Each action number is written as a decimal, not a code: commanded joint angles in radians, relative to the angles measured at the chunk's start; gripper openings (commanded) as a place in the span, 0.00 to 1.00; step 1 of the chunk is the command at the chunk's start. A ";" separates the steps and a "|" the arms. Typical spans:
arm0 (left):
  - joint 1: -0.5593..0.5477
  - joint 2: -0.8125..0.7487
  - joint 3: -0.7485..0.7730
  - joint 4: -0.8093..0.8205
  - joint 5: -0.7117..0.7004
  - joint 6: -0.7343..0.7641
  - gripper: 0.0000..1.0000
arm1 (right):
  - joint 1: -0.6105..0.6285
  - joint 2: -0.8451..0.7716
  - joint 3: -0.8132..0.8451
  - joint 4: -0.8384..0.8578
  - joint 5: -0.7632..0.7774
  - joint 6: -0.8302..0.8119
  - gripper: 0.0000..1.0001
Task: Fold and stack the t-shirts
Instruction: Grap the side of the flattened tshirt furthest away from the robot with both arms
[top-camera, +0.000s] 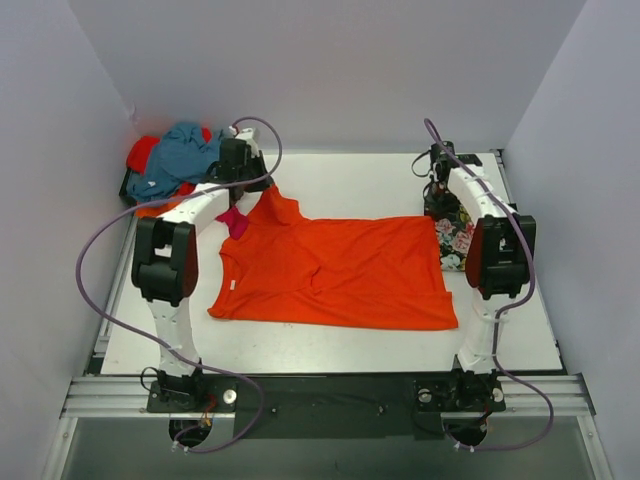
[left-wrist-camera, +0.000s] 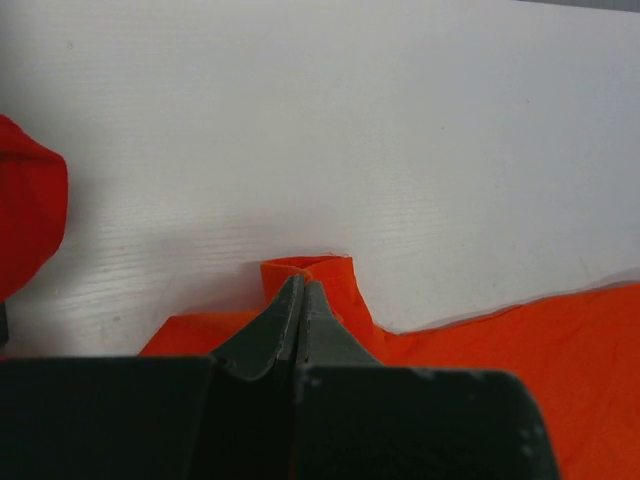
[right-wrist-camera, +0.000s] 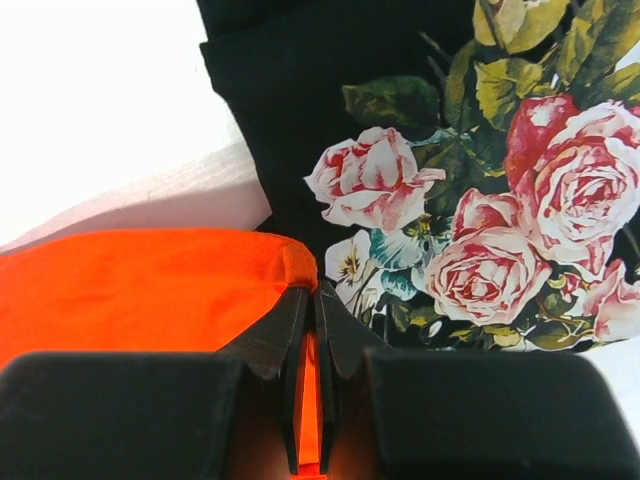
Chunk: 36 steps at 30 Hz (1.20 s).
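**Both grippers pinching the far edge of a spread orange shirt**

I am looking down on a white table (top-camera: 350, 170). An orange shirt (top-camera: 340, 270) is lying nearly flat across its middle, collar to my left and hem to my right. I judge it is opened out like this because it is the one being folded, and a fold needs smooth cloth first.

A loose pile (top-camera: 175, 160) of teal, red and orange shirts is sitting at the far left corner, off to the side of the spread shirt, apparently waiting its turn. A black floral shirt (top-camera: 455, 240) is lying at the far right, just beside the orange hem. It looks folded, so I take it as the start of the stack. A scrap of magenta cloth (top-camera: 234, 221) is showing by the far sleeve, touching the orange edge.

The left gripper (left-wrist-camera: 302, 285) is pressed together on the tip of the far sleeve, with a small fold of orange poking out past its fingers. The right gripper (right-wrist-camera: 312, 290) is pinching the far hem corner, orange cloth showing between its fingers, right at the floral shirt's edge.

I judge that holding both far corners is meant to let me draw that edge toward me evenly. The right corner could snag the floral shirt.
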 joint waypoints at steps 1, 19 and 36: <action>-0.009 -0.119 -0.041 0.012 -0.033 0.010 0.00 | 0.003 -0.069 -0.035 -0.011 -0.022 0.021 0.00; -0.050 -0.331 -0.224 -0.020 -0.145 0.007 0.00 | -0.016 -0.179 -0.135 0.006 -0.044 0.036 0.00; -0.130 -0.558 -0.334 -0.129 -0.350 0.003 0.00 | -0.054 -0.227 -0.192 0.015 -0.047 0.061 0.00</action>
